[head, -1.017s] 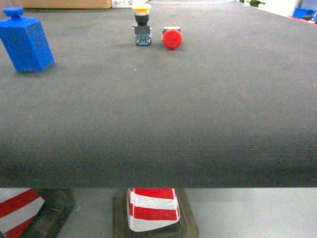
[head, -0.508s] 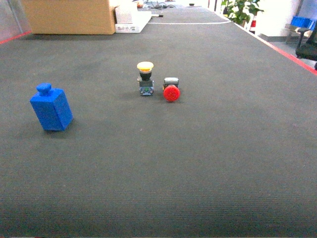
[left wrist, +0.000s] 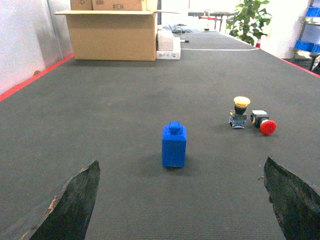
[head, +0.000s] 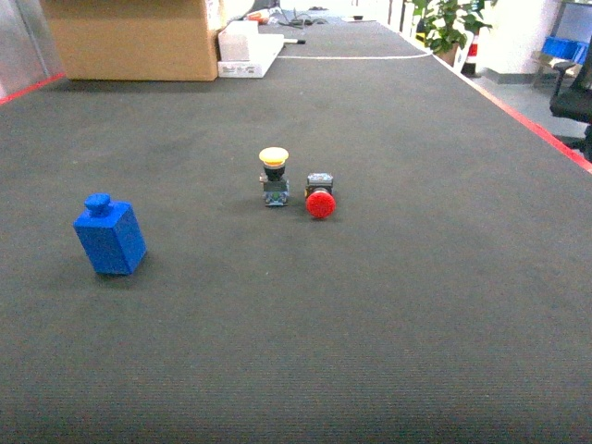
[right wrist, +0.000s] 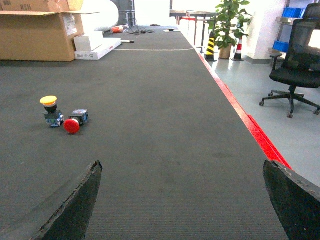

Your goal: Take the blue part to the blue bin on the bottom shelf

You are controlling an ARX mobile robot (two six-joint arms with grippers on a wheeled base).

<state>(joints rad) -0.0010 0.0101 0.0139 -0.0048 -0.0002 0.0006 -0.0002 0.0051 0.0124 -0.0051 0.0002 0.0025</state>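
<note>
The blue part, a blue block with a small knob on top, stands upright on the dark table at the left. In the left wrist view the blue part is straight ahead of my left gripper, which is open with nothing between its dark fingertips. My right gripper is open too, over bare table near the right edge. Neither gripper appears in the head view. Blue bins on a shelf are in view in the background at the right.
A yellow-capped push button and a red one lie mid-table. A cardboard box and a white box stand at the far end. A red stripe marks the table's right edge; an office chair stands beyond.
The head view has tilted up from the table's near edge and the cones below it. The parts now appear farther and lower in the frame. The parts themselves have not moved.
</note>
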